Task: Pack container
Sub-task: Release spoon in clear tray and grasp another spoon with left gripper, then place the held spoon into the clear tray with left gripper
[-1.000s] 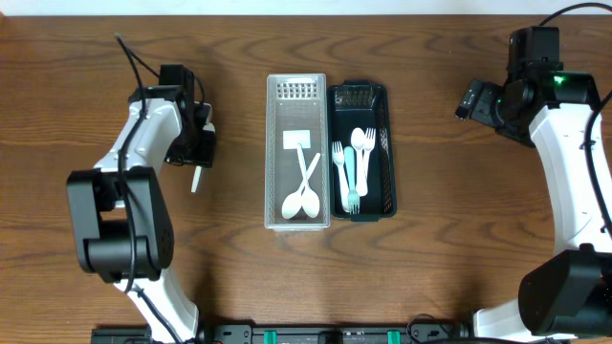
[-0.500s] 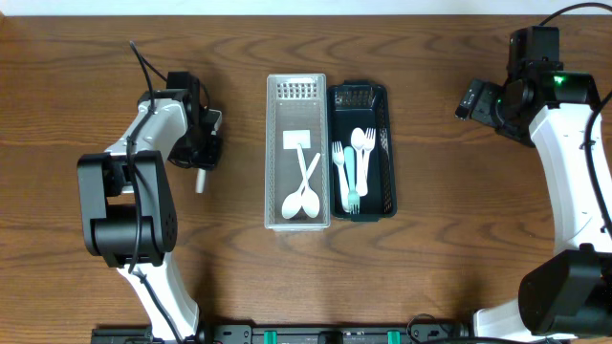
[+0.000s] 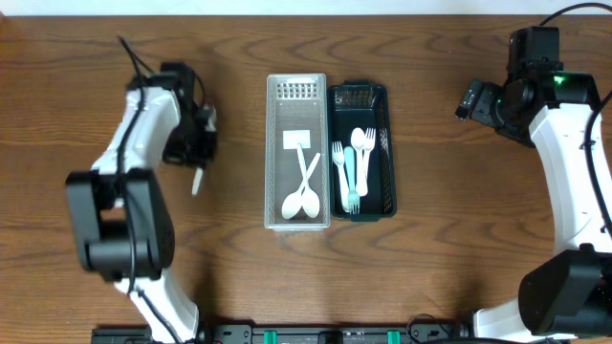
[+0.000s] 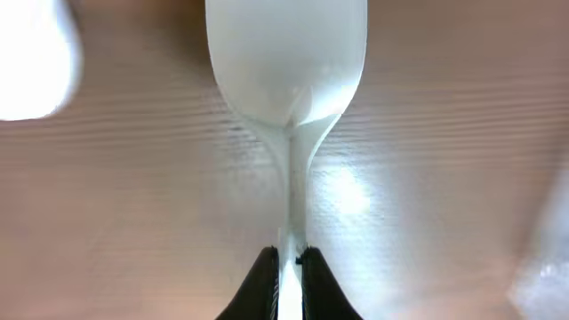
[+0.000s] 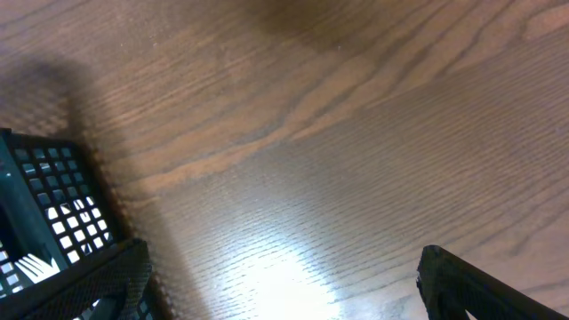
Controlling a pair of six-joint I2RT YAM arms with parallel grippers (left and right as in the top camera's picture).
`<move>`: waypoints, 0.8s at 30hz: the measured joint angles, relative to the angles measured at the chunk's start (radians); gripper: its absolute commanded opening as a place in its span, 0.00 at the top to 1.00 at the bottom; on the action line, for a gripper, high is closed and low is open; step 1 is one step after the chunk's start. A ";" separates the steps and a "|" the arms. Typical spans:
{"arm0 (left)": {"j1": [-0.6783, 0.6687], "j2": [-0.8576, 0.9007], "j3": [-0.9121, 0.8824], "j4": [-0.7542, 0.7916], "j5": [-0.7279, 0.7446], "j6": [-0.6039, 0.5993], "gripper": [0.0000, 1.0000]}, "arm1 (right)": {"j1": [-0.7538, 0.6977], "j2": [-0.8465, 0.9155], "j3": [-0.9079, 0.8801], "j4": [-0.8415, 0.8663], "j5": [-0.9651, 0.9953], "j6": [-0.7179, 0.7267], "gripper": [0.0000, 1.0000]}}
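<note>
Item under handling: a white spoon [image 4: 286, 62]. It is clamped by the handle in the left gripper [image 4: 286, 267], the jaws drawn together on the thin stem, and the bowl is directed away from the gripper. In the overhead view its free end is seen projecting from below the gripper, over bare worktop [image 3: 449, 239]. Whether it touches the wood cannot be told.

Destination, as judged from the task: the clear container [image 3: 274, 153], in which two white spoons [image 3: 304, 196] are already laid crossed. A dark mesh basket [image 3: 387, 143] is set touching its far side, and forks [image 3: 344, 167] are held in it with other cutlery.

Governing relation: the clear container is placed to the right of the left gripper, toward the middle of the worktop and well apart from it, with nothing between the two. The spoon's long axis is found to run close to parallel with the container's long sides, at a slight slant. A sideways carry with little turning of the wrist is therefore judged sufficient, followed by a lowering between the walls.

Nearer arm: the left. The dark mesh basket is interposed between the right arm and the clear container.

The right gripper [image 5: 280, 271] is held beyond the basket, over bare wood. Its jaws are spread wide and nothing is held between them.

Risk noted: the container is narrow, so a spoon carried askew may be caught on the rim.
</note>
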 measured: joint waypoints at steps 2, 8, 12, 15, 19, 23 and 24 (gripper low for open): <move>-0.026 -0.088 0.071 -0.019 0.036 -0.039 0.94 | 0.000 0.000 0.000 0.000 0.000 0.000 0.01; -0.221 -0.342 0.160 0.051 0.155 -0.168 0.94 | 0.000 0.000 0.000 0.000 0.000 0.000 0.01; -0.381 -0.359 0.155 0.076 0.161 -0.251 0.94 | 0.000 0.000 0.000 0.000 0.000 0.000 0.01; -0.475 -0.306 0.112 0.083 0.117 -0.331 0.94 | 0.000 0.000 0.000 -0.006 0.000 0.000 0.01; -0.540 -0.202 0.049 0.097 0.090 -0.391 0.94 | 0.000 0.000 0.000 -0.013 0.000 0.000 0.01; -0.540 -0.133 0.027 0.105 0.075 -0.414 0.90 | 0.000 0.000 0.000 -0.018 0.000 0.000 0.01; -0.531 -0.132 0.027 0.106 0.070 -0.418 0.77 | 0.000 0.000 0.000 -0.019 0.000 0.000 0.01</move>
